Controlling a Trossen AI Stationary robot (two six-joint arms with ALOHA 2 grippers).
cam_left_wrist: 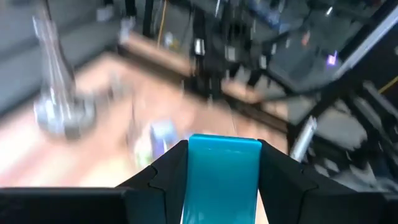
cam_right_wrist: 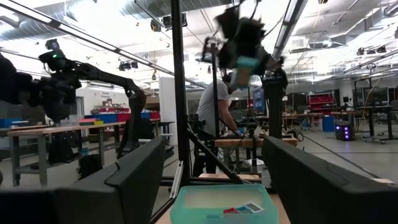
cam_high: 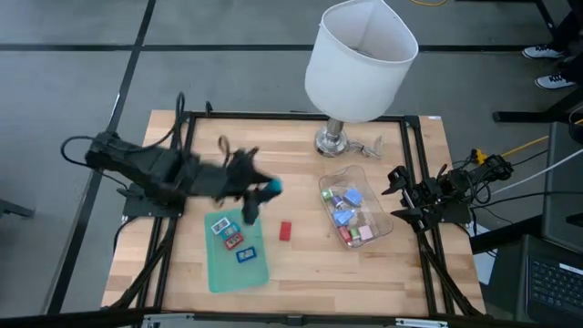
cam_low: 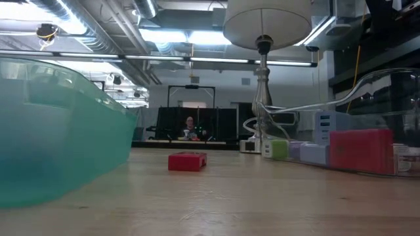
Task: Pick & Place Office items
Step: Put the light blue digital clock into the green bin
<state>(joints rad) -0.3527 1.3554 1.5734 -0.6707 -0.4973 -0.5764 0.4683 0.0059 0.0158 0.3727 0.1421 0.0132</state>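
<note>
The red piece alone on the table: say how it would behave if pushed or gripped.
The red piece lies flat and boxy on the bare wood, so it would probably slide, not roll or tip. It looks like a small solid block, likely stiff and light. Its low profile in the low view may leave little side to grip.

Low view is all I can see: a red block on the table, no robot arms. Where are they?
Observer: The left gripper hangs over the far corner of the green tray, shut on a teal piece.
Operator: And the other one?
Observer: The right gripper waits open at the table's right edge.
Operator: Anything on that tray?
Observer: Four small pieces lie on it.
</note>
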